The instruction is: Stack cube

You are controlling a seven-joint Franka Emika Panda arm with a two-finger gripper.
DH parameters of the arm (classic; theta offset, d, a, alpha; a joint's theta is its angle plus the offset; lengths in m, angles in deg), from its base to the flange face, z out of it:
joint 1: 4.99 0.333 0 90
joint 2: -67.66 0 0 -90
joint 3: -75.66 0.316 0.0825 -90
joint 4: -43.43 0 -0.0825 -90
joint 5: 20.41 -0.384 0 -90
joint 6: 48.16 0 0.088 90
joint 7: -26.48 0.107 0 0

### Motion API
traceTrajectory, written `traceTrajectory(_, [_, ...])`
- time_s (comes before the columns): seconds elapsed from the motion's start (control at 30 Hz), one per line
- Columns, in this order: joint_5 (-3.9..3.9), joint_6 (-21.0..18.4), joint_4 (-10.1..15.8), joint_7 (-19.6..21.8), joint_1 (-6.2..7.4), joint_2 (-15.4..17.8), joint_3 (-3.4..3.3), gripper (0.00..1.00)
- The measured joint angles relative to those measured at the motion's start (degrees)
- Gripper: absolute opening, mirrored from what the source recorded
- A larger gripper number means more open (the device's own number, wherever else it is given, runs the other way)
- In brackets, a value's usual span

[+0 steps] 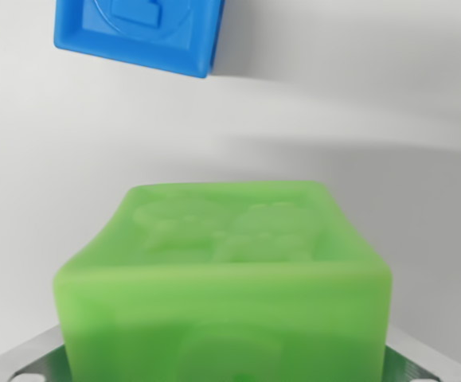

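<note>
A green cube (230,263) with raised figures on its faces fills the lower half of the wrist view, very close to the camera. My gripper (226,358) is shut on it. Only grey metal finger parts (23,362) show at the bottom corners, one on each side of the cube. A blue cube (138,32) with an embossed top lies on the white surface at the upper left, cut off by the top edge. It sits well apart from the green cube, ahead of it and toward the wrist view's left.
A plain white surface (389,103) surrounds both cubes. Soft grey shadows cross it on the right side. No other objects show.
</note>
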Motion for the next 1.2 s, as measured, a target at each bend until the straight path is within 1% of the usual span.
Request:
traceTrajectory(0.3, [0.76,-2.46,-1.33,2.27,0.76,1.23,0.0,0.0])
traceTrajectory(0.8, [1.7,-6.59,-4.06,5.92,2.19,2.66,0.0,0.0])
traceTrajectory(1.2, [2.1,-9.87,-6.52,8.6,3.35,3.46,0.01,0.0])
